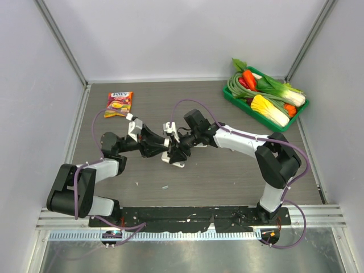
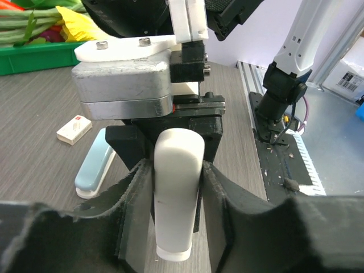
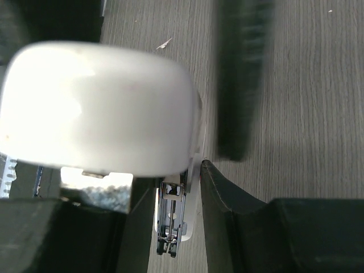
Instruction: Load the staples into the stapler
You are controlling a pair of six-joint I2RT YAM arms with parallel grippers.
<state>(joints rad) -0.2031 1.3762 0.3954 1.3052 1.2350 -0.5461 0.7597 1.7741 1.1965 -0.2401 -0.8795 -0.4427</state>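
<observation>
A white stapler [image 2: 173,193] stands between both grippers at mid-table [image 1: 177,162]. My left gripper [image 2: 173,170] is shut on its white body. My right gripper [image 3: 173,187] meets it from the other side, its fingers closed against the stapler's opened part, where the bare metal staple channel [image 3: 170,222] shows under the blurred white lid [image 3: 102,108]. The staples [image 2: 74,129], a tiny whitish box with a red mark, lie on the table behind the held stapler, apart from both grippers. I cannot make the box out for certain in the top view.
A light-blue stapler [image 2: 94,168] lies flat between the staples box and the held stapler. A green tray [image 1: 301,111] of vegetables stands at the back right. A snack packet [image 1: 118,104] lies at the back left. A small scrap [image 1: 165,187] lies near the front.
</observation>
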